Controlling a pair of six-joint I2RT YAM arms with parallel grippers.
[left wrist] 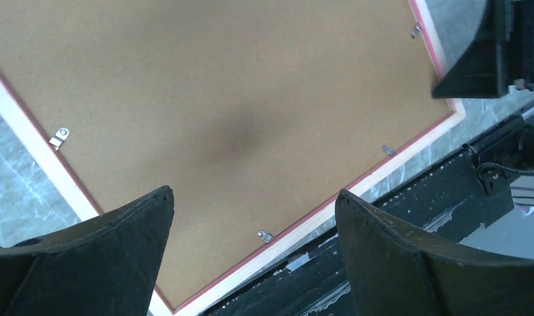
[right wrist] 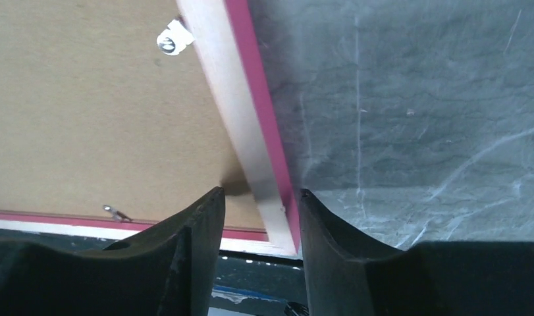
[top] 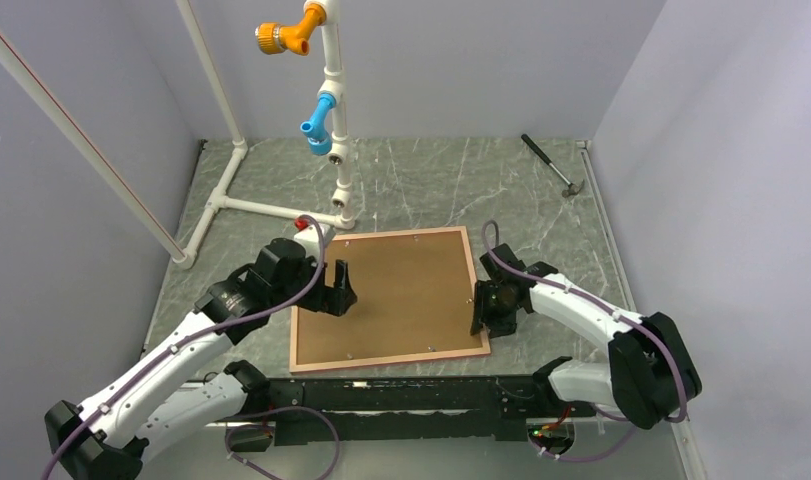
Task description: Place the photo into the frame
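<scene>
Top cam: I'm looking at the large thin rectangular picture frame (top: 401,358) lying face-down and flat in the middle of the grey-green marbled tabletop (top: 431,190). Its pale wood back is facing up w/ a pink-red edge showing. The brown hardboard backing panel (top: 411,290) is sitting inside it. The L gripper (top: 341,290) is hovering over the panel's left part, just inside the frame's left rail. The R gripper (top: 478,305) is sitting at the frame's right rail, nearer the near corner. A white pipe stand (top: 336,150) w/ an orange fitting (top: 286,37) and a blue fitting (top: 319,120) is standing just beyond the frame's far-left corner. A small hammer (top: 551,165) is lying well apart at the far right. Plain grey walls are closing in the left, back and right sides.

L wrist cam: the L jaws are standing wide apart w/ nothing btwn them. Below them the brown panel is filling most of the view. Small metal clips (left wrist: 60,137) are sitting along its edges. The R gripper is showing at upper right, beside the rail.

R wrist cam: the R fingers (right wrist: 198,224) are straddling the right rail near its near corner, one over the panel, one over the table. They're partly closed. I can't tell if they're pinching the rail or just flanking it.
</scene>
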